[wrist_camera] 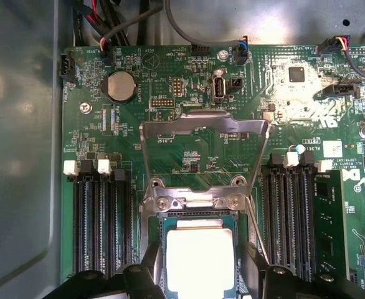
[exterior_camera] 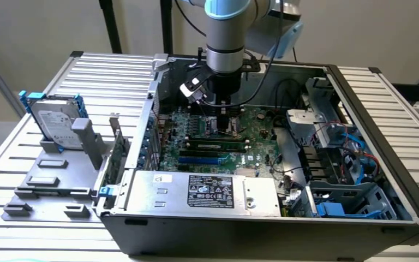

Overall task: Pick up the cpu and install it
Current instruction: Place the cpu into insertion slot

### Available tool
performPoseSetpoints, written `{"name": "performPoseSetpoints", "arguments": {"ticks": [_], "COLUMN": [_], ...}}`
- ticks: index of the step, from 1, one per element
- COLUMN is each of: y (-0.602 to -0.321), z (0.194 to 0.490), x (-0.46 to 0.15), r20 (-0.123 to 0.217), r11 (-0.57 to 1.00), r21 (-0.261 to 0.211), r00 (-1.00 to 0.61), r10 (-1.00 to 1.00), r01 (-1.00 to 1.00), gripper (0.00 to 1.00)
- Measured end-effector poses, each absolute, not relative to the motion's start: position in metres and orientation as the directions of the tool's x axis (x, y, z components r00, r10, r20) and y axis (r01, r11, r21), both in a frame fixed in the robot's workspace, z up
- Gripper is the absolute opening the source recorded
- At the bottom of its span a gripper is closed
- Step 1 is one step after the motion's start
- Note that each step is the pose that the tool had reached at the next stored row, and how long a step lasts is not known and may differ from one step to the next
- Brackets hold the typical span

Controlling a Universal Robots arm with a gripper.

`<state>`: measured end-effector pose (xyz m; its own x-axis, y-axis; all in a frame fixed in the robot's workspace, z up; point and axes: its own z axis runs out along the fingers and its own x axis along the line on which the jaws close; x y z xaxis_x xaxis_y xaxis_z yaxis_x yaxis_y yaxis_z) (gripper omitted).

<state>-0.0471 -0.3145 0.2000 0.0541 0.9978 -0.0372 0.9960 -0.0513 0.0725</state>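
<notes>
The cpu (wrist_camera: 200,260), a small square chip with a bright silver top, lies flat in the motherboard's socket (wrist_camera: 198,202). The socket's metal retention frame (wrist_camera: 204,124) is flipped up and open behind it. My gripper (wrist_camera: 200,271) straddles the chip. One black finger (wrist_camera: 150,265) stands on each side with a thin gap to the chip's edges, so the jaws are open and hold nothing. In the exterior view the gripper (exterior_camera: 228,121) reaches straight down into the open computer case (exterior_camera: 384,180), onto the green motherboard (exterior_camera: 257,123).
Black memory slots (wrist_camera: 101,218) flank the socket on both sides, with a coin battery (wrist_camera: 120,86) and cables beyond. A silver power supply (exterior_camera: 202,191) sits at the case's front. Outside the case, a hard drive (exterior_camera: 57,125) stands in a grey fixture (exterior_camera: 57,180) at the exterior view's left.
</notes>
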Motion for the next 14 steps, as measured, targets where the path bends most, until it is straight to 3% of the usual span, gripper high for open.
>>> {"name": "performPoseSetpoints", "arguments": {"ticks": [11,14], "y": [-0.315,-0.315], "z": [0.218,0.221], "x": [-0.049,-0.053], "r20": [-0.037,-0.037], "r11": [-0.05,-0.049], "r21": [0.072,0.072], "r00": [0.053,0.052], "r10": [0.998,0.998], "r01": [0.996,0.996], "gripper": [0.62,0.47]}}
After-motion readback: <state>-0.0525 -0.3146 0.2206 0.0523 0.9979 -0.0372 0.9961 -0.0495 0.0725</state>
